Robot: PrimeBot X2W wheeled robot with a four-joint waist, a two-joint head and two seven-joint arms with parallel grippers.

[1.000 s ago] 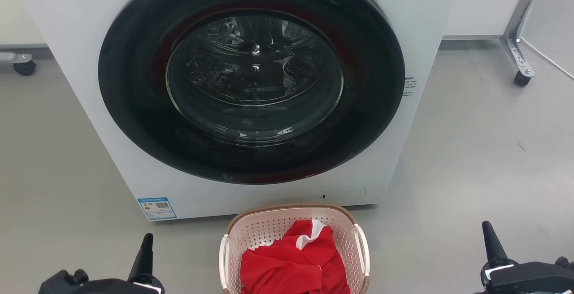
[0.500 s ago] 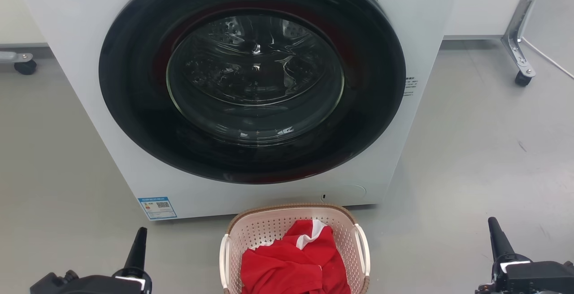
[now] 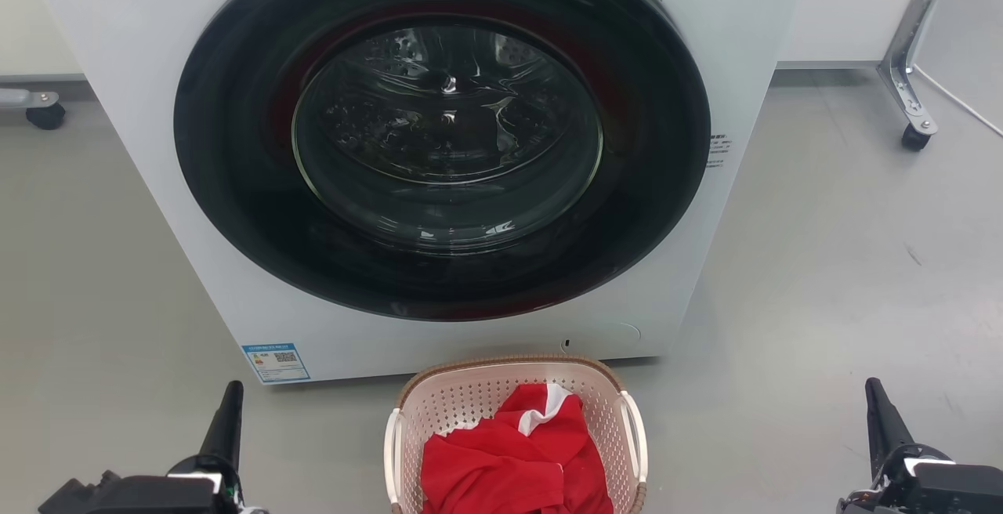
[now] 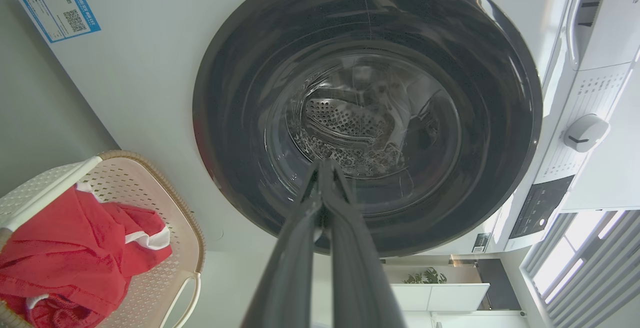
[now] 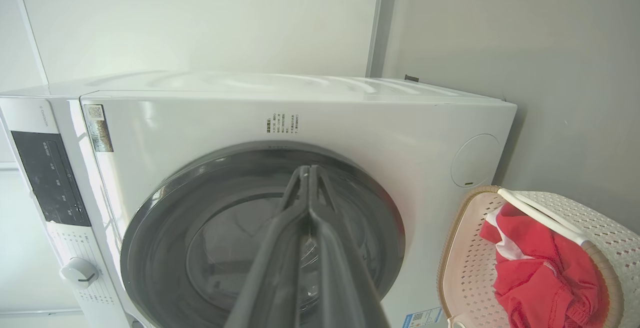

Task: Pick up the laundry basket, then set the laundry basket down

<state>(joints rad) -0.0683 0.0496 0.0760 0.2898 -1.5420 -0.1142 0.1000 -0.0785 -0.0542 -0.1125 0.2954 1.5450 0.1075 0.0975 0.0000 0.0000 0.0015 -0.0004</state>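
The laundry basket [image 3: 470, 400] stands on the floor in front of the washing machine, cream with perforated walls, a brown rim and white side handles; red cloth lies inside. The basket also appears at the left wrist view's lower left [image 4: 150, 183] and the right wrist view's lower right [image 5: 465, 268]. My left gripper [image 3: 231, 392] is at the lower left of the head view, well to the left of the basket, shut and empty. My right gripper [image 3: 874, 392] is at the lower right, far to the basket's right, also shut and empty. Each wrist view shows fingers pressed together [image 4: 322, 168] [image 5: 306, 170].
A white front-loading washing machine [image 3: 235, 302] with a dark round door [image 3: 443, 130] stands directly behind the basket. Wheeled metal frame legs stand at the far right [image 3: 909, 106] and far left [image 3: 39, 110]. Grey floor spreads on both sides.
Both grippers have moved outward, away from the basket: the left one leftward, the right one rightward. The basket has not moved.
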